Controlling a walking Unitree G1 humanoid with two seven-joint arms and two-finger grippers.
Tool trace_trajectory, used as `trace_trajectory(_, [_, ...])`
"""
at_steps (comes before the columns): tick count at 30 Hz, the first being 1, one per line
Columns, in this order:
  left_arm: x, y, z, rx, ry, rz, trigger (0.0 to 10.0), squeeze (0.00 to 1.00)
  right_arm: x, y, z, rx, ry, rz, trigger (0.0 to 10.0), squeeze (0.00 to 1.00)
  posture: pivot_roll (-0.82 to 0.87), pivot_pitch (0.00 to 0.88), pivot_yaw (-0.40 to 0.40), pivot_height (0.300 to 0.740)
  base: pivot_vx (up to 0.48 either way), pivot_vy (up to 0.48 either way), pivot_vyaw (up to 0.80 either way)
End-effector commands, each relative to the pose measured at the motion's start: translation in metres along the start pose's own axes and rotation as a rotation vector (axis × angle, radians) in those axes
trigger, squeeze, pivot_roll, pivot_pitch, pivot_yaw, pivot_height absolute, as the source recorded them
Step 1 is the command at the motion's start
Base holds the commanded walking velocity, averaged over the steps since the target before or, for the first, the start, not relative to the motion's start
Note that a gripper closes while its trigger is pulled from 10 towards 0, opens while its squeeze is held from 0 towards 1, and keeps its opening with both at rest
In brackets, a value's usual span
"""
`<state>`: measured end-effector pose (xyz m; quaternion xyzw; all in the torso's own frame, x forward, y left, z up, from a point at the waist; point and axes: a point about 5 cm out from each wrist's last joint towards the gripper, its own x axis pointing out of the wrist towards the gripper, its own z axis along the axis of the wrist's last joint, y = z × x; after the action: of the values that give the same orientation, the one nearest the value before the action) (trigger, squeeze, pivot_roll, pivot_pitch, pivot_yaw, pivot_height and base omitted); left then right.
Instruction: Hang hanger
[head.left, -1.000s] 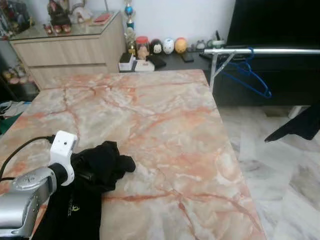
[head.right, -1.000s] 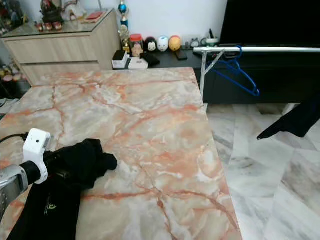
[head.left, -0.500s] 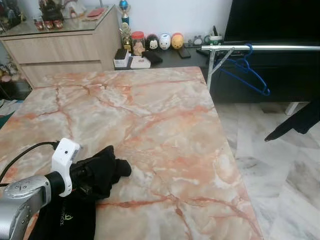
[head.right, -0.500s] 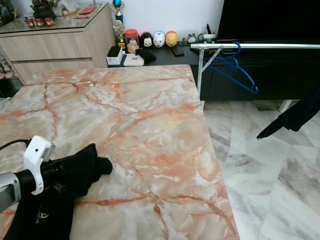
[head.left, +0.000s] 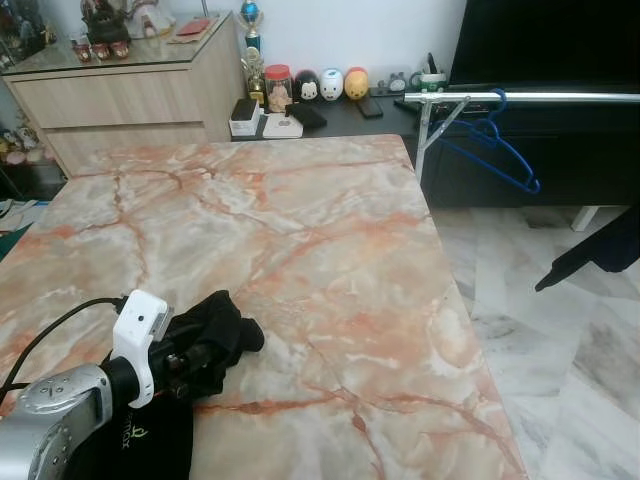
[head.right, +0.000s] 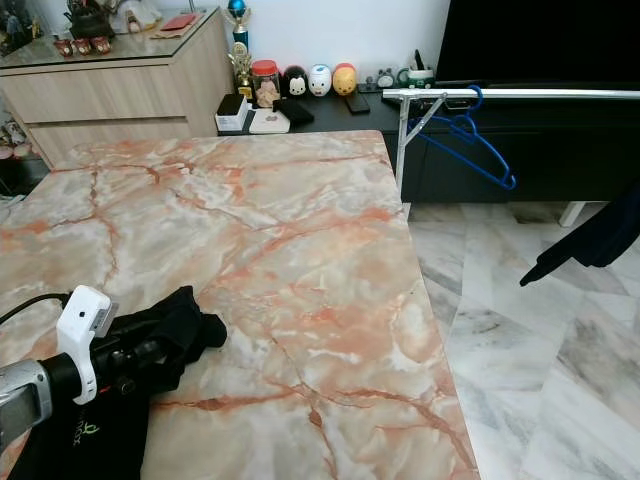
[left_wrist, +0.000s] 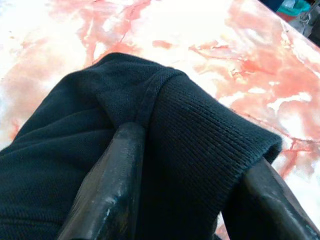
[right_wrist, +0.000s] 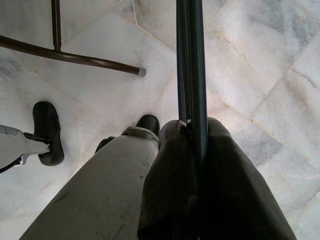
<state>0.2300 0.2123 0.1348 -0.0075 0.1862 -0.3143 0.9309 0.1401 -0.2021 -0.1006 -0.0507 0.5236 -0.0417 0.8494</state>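
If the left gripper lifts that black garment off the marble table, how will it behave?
Probably floppy: the black garment lies bunched, folding around the left gripper fingers. Likely light, a thin knit. It may slide easily, since the marble table looks polished.

Silver left arm (head.left: 55, 415), white wrist camera block (head.left: 138, 332), black cable (head.left: 50, 325), black fingers (left_wrist: 107, 187).
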Motion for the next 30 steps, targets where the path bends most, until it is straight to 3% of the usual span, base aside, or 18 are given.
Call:
trace_trajectory(1, [-0.002, 0.000, 0.007, 0.032, -0.030, 0.016, 10.0, 1.00, 0.000, 0.002, 0.003, 0.002, -0.006, 0.006, 10.0, 0.00, 0.09, 0.000, 0.046, 0.740, 0.000, 0.000, 0.00])
trace_trajectory(10, [0.000, -0.007, 0.004, 0.019, -0.051, 0.007, 10.0, 1.00, 0.000, 0.001, 0.003, 0.000, -0.006, 0.006, 10.0, 0.00, 0.09, 0.000, 0.043, 0.740, 0.000, 0.000, 0.00])
trace_trajectory(11, [0.000, -0.007, 0.005, 0.018, -0.059, 0.008, 10.0, 0.00, 0.000, 0.001, 0.003, -0.001, -0.006, 0.006, 10.0, 0.00, 0.09, 0.000, 0.043, 0.740, 0.000, 0.000, 0.00])
trace_trajectory(30, [0.000, -0.011, 0.007, -0.022, -0.087, -0.007, 10.0, 0.00, 0.000, 0.002, 0.003, -0.004, -0.005, 0.009, 10.0, 0.00, 0.09, 0.000, 0.043, 0.740, -0.157, 0.000, 0.00])
